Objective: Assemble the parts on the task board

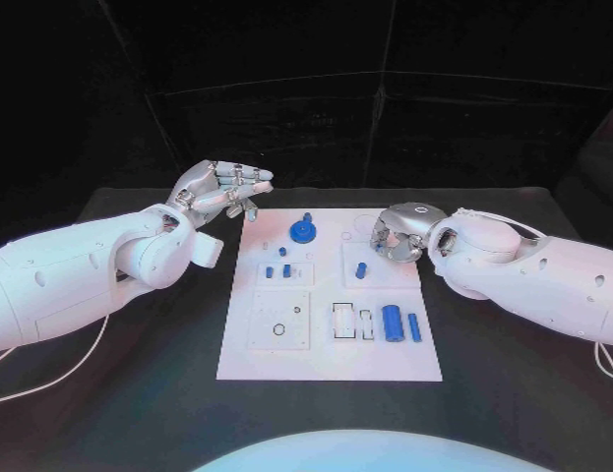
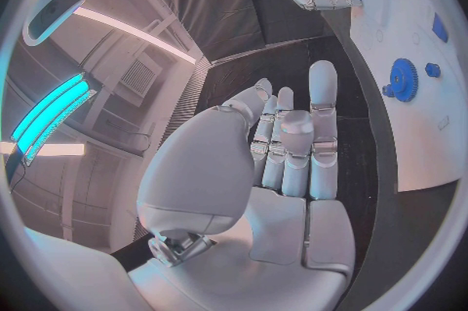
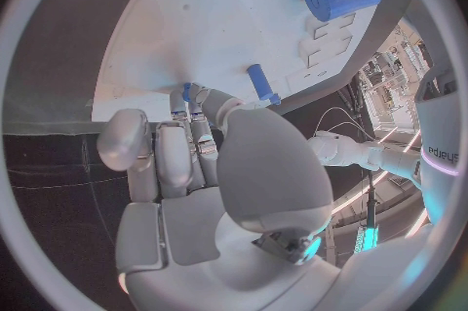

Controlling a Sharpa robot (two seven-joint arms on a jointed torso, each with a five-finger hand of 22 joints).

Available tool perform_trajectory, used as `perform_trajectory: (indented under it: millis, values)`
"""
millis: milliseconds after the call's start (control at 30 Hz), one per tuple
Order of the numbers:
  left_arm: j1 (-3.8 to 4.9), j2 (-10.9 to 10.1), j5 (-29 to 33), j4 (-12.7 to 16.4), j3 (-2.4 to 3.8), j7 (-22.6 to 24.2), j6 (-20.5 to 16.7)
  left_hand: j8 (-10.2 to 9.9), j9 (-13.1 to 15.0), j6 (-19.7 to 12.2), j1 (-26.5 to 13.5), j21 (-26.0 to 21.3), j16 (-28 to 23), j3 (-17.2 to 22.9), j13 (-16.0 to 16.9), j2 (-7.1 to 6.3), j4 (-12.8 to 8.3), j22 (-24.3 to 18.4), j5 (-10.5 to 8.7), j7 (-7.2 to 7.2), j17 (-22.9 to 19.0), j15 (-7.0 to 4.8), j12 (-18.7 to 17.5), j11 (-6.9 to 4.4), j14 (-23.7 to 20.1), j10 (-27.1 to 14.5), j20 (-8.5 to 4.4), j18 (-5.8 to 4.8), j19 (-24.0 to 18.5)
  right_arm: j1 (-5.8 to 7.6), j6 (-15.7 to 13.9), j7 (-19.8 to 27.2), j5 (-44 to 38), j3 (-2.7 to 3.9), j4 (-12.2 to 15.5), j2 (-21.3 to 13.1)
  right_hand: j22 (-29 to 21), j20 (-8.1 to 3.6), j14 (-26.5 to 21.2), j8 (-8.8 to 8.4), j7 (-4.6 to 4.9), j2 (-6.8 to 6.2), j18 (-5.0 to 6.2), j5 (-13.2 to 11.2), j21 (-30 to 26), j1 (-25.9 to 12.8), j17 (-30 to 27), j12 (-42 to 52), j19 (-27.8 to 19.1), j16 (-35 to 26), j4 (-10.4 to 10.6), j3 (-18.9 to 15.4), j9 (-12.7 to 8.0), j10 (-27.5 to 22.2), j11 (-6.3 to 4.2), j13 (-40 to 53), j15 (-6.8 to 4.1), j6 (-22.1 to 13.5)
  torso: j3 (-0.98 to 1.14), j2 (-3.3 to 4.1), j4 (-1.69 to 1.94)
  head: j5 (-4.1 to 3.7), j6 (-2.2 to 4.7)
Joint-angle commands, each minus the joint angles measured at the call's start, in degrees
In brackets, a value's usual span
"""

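Paused over the white task board [image 1: 329, 354] at mid-table, with assembly apparently in its early stage: blue gear [image 1: 302, 232] seated at the far centre, a thick blue cylinder [image 1: 392, 318] and slimmer blue pin [image 1: 414, 326] lying loose near the right edge, a small blue peg [image 1: 361, 269] just beside the right hand [image 1: 398, 236]. Right hand lowered to the board's far right, fingers curled down around a small blue part [image 3: 186, 92] at the fingertips, though a firm pinch cannot be confirmed. Left hand [image 1: 221, 192] raised off the far left corner, fingers loosely curled, holding nothing. Next, probably: secure that piece and carry it to its socket.
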Motion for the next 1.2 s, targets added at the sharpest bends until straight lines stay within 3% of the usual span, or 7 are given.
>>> perform_trajectory:
  millis: [33,167,267,500,700,967,1200]
  values:
    - [0.06,-0.02,0.33,-0.03,0.05,0.14,0.46,0.18,-0.05,-0.28,0.63,-0.3,-0.25,0.13,0.05,0.02,-0.33,-0.01,-0.04,0.12,-0.08,-0.17,0.33,0.08,-0.39,-0.42,0.04,1.12,-0.33,0.11,-3.15,-0.93,-0.87,0.04,0.58,-0.22,0.1,0.08,1.96,-0.02,0.2,0.03,-0.71,-0.03,0.41,0.43,-0.05,-0.25,0.42,0.31,-0.07,0.29,-0.01,0.45,0.09,0.04,-0.36,0.4,0.03,-0.02,0.01,0.02,0.05]
    - [0.06,-0.02,0.33,-0.14,0.05,0.03,0.69,0.18,-0.05,-0.28,0.66,0.05,-0.09,0.14,0.05,0.03,-0.35,0.28,-0.04,0.12,0.22,-0.18,0.33,0.08,-0.28,-0.43,0.04,1.05,-0.21,0.11,-4.89,-1.63,-1.47,0.05,1.43,-0.63,0.44,0.08,1.96,-0.05,0.22,-0.03,-0.77,-0.03,0.62,0.48,-0.04,-0.29,0.53,0.34,-0.3,0.51,0.0,0.55,0.1,0.01,-0.36,0.44,0.0,0.01,-0.01,0.08,0.05]
    - [0.06,-0.02,0.33,-0.21,0.05,-0.05,0.84,0.18,-0.06,-0.33,0.76,2.85,0.6,0.16,0.07,0.08,-0.44,2.62,-0.04,0.15,1.36,-0.17,0.39,0.1,0.19,-0.51,0.03,0.54,0.86,0.11,-6.17,-2.34,-1.94,0.06,2.06,-1.02,0.45,0.09,1.96,-0.05,0.23,-0.04,-0.77,-0.08,0.63,0.45,-0.06,-0.3,0.53,0.35,-0.36,0.6,0.01,0.63,0.11,-0.01,-0.35,0.49,-0.01,0.03,-0.03,0.16,0.09]
    - [0.06,-0.1,0.33,-0.39,0.05,-0.06,1.1,0.17,-0.06,-0.35,0.77,2.91,0.56,0.15,0.07,0.08,-0.45,2.67,-0.05,0.17,1.23,-0.16,0.4,0.11,0.17,-0.54,0.03,0.53,0.93,0.12,-7.78,-3.2,-2.27,0.08,4.23,-2.62,0.53,0.09,1.96,-0.05,0.25,-0.13,-0.78,-0.22,0.69,0.33,-0.05,-0.34,0.54,0.38,-0.43,0.71,0.03,0.72,0.12,-0.04,-0.34,0.57,-0.03,0.01,0.06,0.25,0.12]
    - [0.06,-0.24,0.33,-0.48,0.05,0.0,1.17,0.17,-0.06,-0.35,0.77,2.91,0.56,0.15,0.07,0.08,-0.45,2.67,-0.05,0.17,1.23,-0.16,0.4,0.11,0.17,-0.54,0.03,0.53,0.93,0.14,-9.36,-3.4,-1.87,0.14,9.38,-5.23,0.54,0.09,1.96,-0.05,0.25,-0.2,-0.78,-0.31,0.7,0.24,-0.07,-0.36,0.53,0.38,-0.46,0.76,0.03,0.78,0.13,-0.06,-0.33,0.61,-0.02,0.01,0.0,0.45,0.1]
    - [0.06,-0.1,0.33,-0.52,0.05,0.15,1.27,0.17,-0.06,-0.35,0.77,2.91,0.56,0.15,0.07,0.08,-0.45,2.67,-0.05,0.17,1.23,-0.16,0.4,0.11,0.17,-0.54,0.03,0.53,0.93,0.16,-14.72,-2.14,-0.1,0.28,17.94,-7.13,0.96,0.09,2.0,-0.08,0.25,-0.32,-0.85,-0.34,0.95,0.22,0.15,-0.42,0.67,0.55,-0.61,0.9,0.04,0.84,0.12,-0.09,-0.34,0.64,-0.05,0.0,0.03,0.69,0.43]
    - [0.07,0.02,0.33,-0.2,0.05,0.2,1.23,0.17,-0.06,-0.35,0.77,2.91,0.56,0.15,0.07,0.08,-0.45,2.67,-0.05,0.17,1.23,-0.16,0.4,0.11,0.17,-0.54,0.03,0.53,0.93,0.14,-15.39,-0.91,1.37,0.28,21.23,-5.5,0.97,0.08,1.98,-0.17,0.31,-0.44,-0.84,-0.27,0.98,0.21,0.13,-0.56,0.63,0.58,-0.86,1.22,0.03,0.87,0.17,-0.17,-0.33,0.62,-0.08,0.09,0.03,1.5,0.43]
